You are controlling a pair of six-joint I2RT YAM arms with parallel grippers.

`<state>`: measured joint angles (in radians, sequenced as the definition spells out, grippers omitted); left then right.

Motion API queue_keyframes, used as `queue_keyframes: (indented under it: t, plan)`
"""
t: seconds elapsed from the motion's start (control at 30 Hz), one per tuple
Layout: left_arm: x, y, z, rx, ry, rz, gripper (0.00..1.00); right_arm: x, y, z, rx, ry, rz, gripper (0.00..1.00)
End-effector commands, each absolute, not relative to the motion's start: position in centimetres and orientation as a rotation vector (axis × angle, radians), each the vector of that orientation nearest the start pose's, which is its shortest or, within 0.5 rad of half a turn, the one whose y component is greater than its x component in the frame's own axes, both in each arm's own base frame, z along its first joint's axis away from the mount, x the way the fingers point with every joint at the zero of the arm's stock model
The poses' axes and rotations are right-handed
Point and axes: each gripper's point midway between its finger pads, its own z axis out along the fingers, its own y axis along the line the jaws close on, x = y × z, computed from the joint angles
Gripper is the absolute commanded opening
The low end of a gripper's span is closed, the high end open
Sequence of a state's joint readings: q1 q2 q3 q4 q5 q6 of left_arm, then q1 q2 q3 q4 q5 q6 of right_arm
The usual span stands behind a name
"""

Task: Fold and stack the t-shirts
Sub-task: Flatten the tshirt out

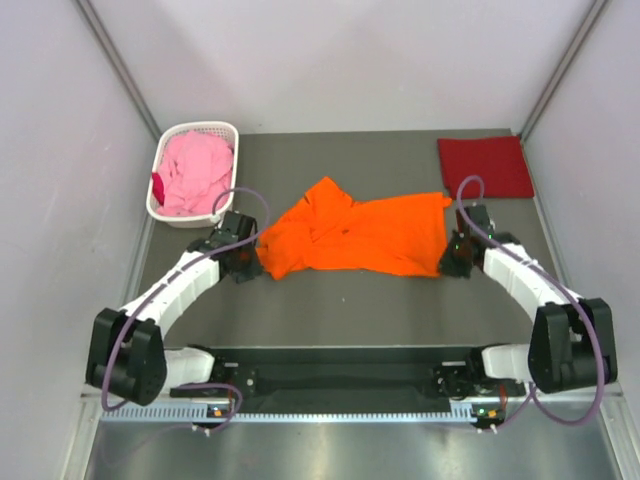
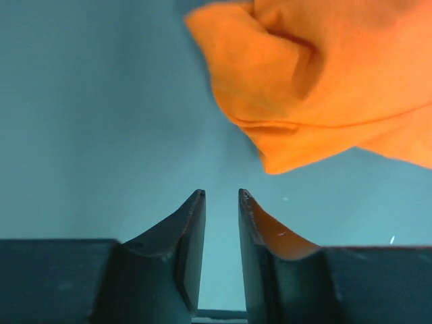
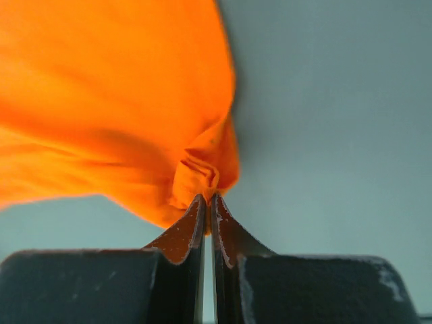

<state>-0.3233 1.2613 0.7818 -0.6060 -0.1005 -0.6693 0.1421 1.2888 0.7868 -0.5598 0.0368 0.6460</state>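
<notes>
From above, the orange shirt (image 1: 355, 235) lies rumpled across the middle of the table (image 1: 330, 310). The dark red shirt (image 1: 485, 167) is folded flat at the far right, and the pink shirt (image 1: 195, 170) is heaped in the basket (image 1: 210, 127) at the far left. Left wrist: the left tool (image 2: 221, 196) is slightly spread and empty, with the orange shirt ahead of it, not touching. Right wrist: the right tool (image 3: 208, 198) is pressed together, pinching a bunched edge of the orange shirt.

Soft even light; orange t-shirt (image 3: 101, 101) blurred in wrist views.
</notes>
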Motion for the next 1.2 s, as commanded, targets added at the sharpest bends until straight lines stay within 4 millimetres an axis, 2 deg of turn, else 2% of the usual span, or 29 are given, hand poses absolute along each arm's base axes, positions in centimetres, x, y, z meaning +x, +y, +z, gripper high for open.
queue_keyframes:
  t: [0.0, 0.07, 0.1, 0.17, 0.2, 0.23, 0.27, 0.3, 0.33, 0.37, 0.4, 0.43, 0.47, 0.5, 0.53, 0.57, 0.6, 0.73, 0.77, 0.8, 0.83, 0.87, 0.93, 0.97, 1.07, 1.17]
  plan:
    - [29.4, -8.5, 12.6, -0.456, 2.413, -0.163, 0.34, 26.4, 7.5, 7.8, 0.588, 2.518, 0.368, 0.0]
    - [31.2, -9.9, 14.4, -0.395, 2.364, -0.235, 0.42, 25.9, 7.3, 7.5, 0.588, 2.514, 0.358, 0.0]
    - [33.5, -10.9, 16.2, -0.334, 2.301, -0.278, 0.43, 25.6, 7.2, 7.6, 0.589, 2.505, 0.359, 0.0]
    - [35.6, -12.5, 17.6, -0.243, 2.268, -0.34, 0.44, 25.5, 7.2, 8.0, 0.579, 2.492, 0.366, 0.0]
    - [37.2, -13.0, 16.5, -0.212, 2.287, -0.329, 0.44, 25.4, 7.2, 8.1, 0.572, 2.486, 0.365, 0.0]
    - [39.2, -13.6, 18.6, -0.157, 2.245, -0.326, 0.44, 25.4, 7.2, 8.5, 0.564, 2.471, 0.37, 0.0]
    - [40.4, -13.8, 18.7, -0.135, 2.248, -0.309, 0.44, 25.2, 7.3, 8.7, 0.554, 2.469, 0.379, 0.0]
    - [41.8, -14.3, 16.2, -0.109, 2.311, -0.284, 0.44, 25.1, 7.4, 8.8, 0.525, 2.47, 0.386, 0.0]
    - [44.0, -15.1, 18.3, -0.056, 2.264, -0.294, 0.44, 25.2, 7.5, 9.2, 0.504, 2.452, 0.4, 0.0]
    - [45.1, -15.4, 17.8, -0.028, 2.279, -0.295, 0.44, 25.1, 7.6, 9.3, 0.489, 2.451, 0.41, 0.0]
    - [46.5, -16.3, 15.3, 0.007, 2.334, -0.305, 0.44, 24.8, 7.9, 9.3, 0.454, 2.459, 0.428, 0.0]
    - [47.1, -17.0, 14.5, 0.054, 2.363, -0.329, 0.45, 24.7, 8.0, 9.5, 0.437, 2.457, 0.436, 0.0]
    - [49.3, -17.8, 16.2, 0.069, 2.318, -0.362, 0.45, 24.4, 8.1, 9.4, 0.423, 2.47, 0.438, 0.0]
    - [50.0, -18.6, 13.0, 0.097, 2.384, -0.386, 0.45, 24.1, 7.9, 9.2, 0.418, 2.479, 0.43, 0.0]
    - [50.7, -19.0, 12.2, 0.111, 2.398, -0.404, 0.47, 23.9, 7.8, 9.2, 0.42, 2.48, 0.422, 0.0]
    - [52.2, -19.5, 13.1, 0.124, 2.371, -0.428, 0.47, 23.4, 7.4, 8.9, 0.437, 2.494, 0.393, 0.0]
    - [52.6, -20.1, 10.2, 0.139, 2.422, -0.45, 0.47, 23.0, 7.1, 8.6, 0.456, 2.501, 0.375, 0.0]
    - [55.2, -21.6, 8.0, 0.191, 2.418, -0.494, 0.51, 22.3, 6.5, 9.4, 0.464, 2.469, 0.35, 0.0]
    - [55.5, -21.7, 6.3, 0.198, 2.441, -0.486, 0.52, 22.3, 6.5, 9.6, 0.461, 2.464, 0.35, 0.0]
    - [56.4, -21.9, 6.9, 0.208, 2.411, -0.488, 0.53, 22.3, 6.5, 9.9, 0.459, 2.455, 0.352, 0.0]
    - [56.8, -21.8, 6.3, 0.203, 2.413, -0.477, 0.54, 22.4, 6.5, 10.0, 0.457, 2.453, 0.354, 0.0]
    - [57.1, -21.7, 4.9, 0.198, 2.429, -0.472, 0.55, 22.5, 6.7, 10.1, 0.451, 2.45, 0.369, 0.0]
    - [58.0, -21.9, 4.8, 0.182, 2.418, -0.487, 0.55, 22.7, 6.9, 10.1, 0.451, 2.448, 0.382, 0.0]
    - [57.9, -22.3, 3.6, 0.181, 2.437, -0.515, 0.55, 22.8, 7.1, 10.1, 0.447, 2.444, 0.391, 0.0]
    - [57.8, -23.6, 2.6, 0.194, 2.441, -0.612, 0.53, 23.2, 7.0, 9.9, 0.454, 2.445, 0.384, 0.0]
    - [57.5, -24.1, 1.8, 0.197, 2.45, -0.64, 0.5, 23.7, 7.0, 10.1, 0.461, 2.443, 0.376, 0.0]
